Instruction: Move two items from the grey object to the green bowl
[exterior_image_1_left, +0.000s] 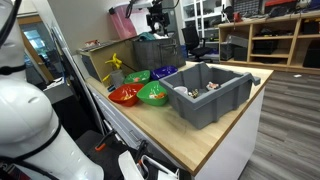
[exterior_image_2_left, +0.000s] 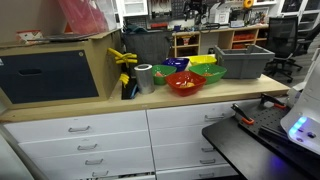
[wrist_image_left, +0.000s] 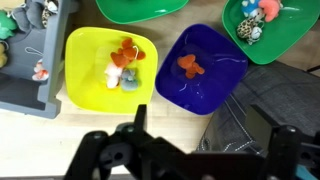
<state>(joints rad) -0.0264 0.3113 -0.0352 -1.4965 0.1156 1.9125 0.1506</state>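
**Exterior view, over the robot**
- Wooden counter.
- Grey bin sits on the counter. It holds small pieces, too small for me to sort.
- A green bowl is just beside the bin, with a red bowl against it.
- Behind these I log another green bowl and a blue bowl.
- Yellow clamps stand at the back.

**Exterior view, facing the drawers**
- The counter runs above the drawers, with the bin at its right end.
- A yellow bowl is beside the bin, and a green bowl is in front of that.
- Further along are the red bowl, the blue bowl and a second green bowl.
- The clamps are to the left of the bowls.
- I cannot tell what the bowls hold from here.

**Wrist view**
- The gripper is at the bottom edge, jaws spread wide with nothing between them. It hangs over the counter, higher than the yellow and blue bowls.
- The bin is at the left edge, with pieces in it.
- The yellow bowl, just beside the bin, holds reddish and pale pieces.
- The blue bowl holds one orange piece.
- A green bowl at the top right holds a few pieces.
- Another green bowl is cut off by the top edge, so I cannot see its contents.
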